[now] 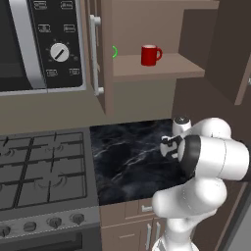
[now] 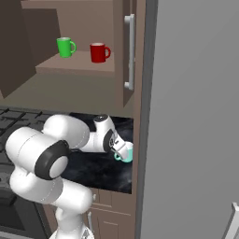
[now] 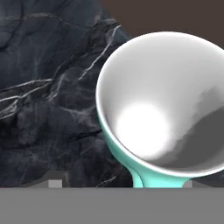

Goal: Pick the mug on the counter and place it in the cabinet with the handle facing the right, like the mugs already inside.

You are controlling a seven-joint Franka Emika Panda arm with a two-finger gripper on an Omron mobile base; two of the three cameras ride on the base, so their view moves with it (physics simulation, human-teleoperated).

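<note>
1. Three mugs are visible: one teal mug point(image 2: 126, 154) on the tabletop point(image 1: 127, 152), and one red mug point(image 2: 99, 52) and one green mug point(image 2: 65, 46) inside the cabinet point(image 2: 74, 65).
2. The jaws point(image 2: 122, 149) are just above the teal mug; whether they are wide or narrow cannot be told.
3. The teal mug's white inside holds nothing.
4. The microwave point(image 1: 41, 44) and stovetop point(image 1: 44, 171) are left of the cabinet.
</note>
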